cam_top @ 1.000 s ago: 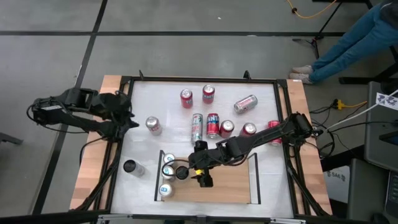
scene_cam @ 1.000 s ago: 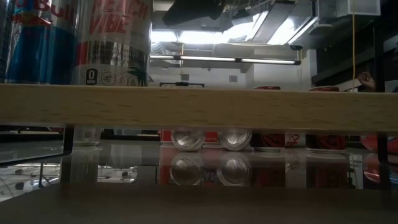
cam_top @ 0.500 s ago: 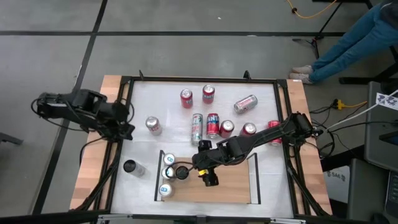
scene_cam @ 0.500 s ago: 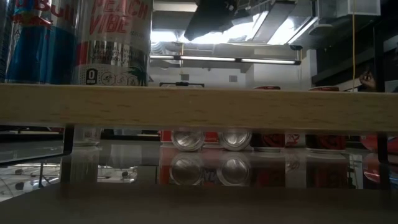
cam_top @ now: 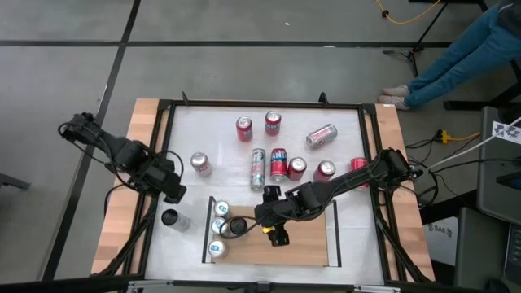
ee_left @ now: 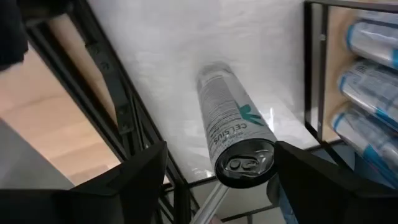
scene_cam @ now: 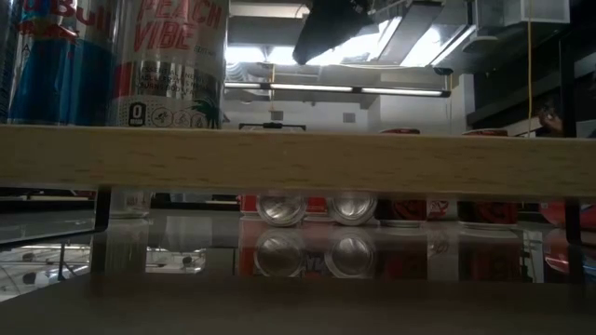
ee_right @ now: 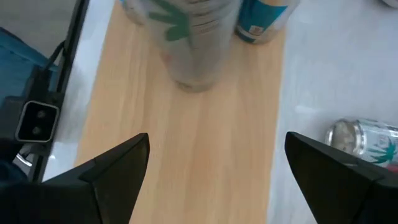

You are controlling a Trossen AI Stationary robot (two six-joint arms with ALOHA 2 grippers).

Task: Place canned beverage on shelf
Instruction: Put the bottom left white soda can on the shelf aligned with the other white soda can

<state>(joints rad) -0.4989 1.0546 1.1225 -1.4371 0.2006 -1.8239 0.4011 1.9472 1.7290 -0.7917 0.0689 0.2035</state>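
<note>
The shelf (cam_top: 305,240) stands raised above the white table (cam_top: 342,122) toward 6 o'clock, a light-wood panel with a black rail (cam_top: 334,232) at its 3 o'clock short side and another at its 9 o'clock side. Four cans stand clustered at the shelf's 9 o'clock end: three blue-and-white cans (cam_top: 218,228) in a row against the rail, and a dark-topped can (cam_top: 238,226) just beside them at 3 o'clock.

The right tool (cam_top: 279,238) hovers over the bare wood just at 3 o'clock of the dark-topped can, fingers spread wide and holding nothing (the right wrist view shows open wood between both fingers (ee_right: 118,168), with that can and a blue one just ahead).

The left tool (cam_top: 172,194) sits at the table's 9 o'clock edge, jaws wide, empty. Directly toward 6 o'clock of it a slim silver can (cam_top: 173,219) stands upright on the table, outside the shelf's rail; in the left wrist view this can (ee_left: 235,130) reads "CELSIUS" and sits between the two fingers, not touched.

Remaining stock on the table, toward 12 o'clock of the shelf: a silver can (cam_top: 200,163) standing alone, two red cans (cam_top: 244,129) upright near 12 o'clock, a silver-and-red can (cam_top: 321,135) lying on its side, and a group at centre with a tall silver can (cam_top: 258,168) lying down beside several red ones (cam_top: 279,163).

A person's legs in blue (cam_top: 460,49) show on the floor beyond the table at 2 o'clock.
</note>
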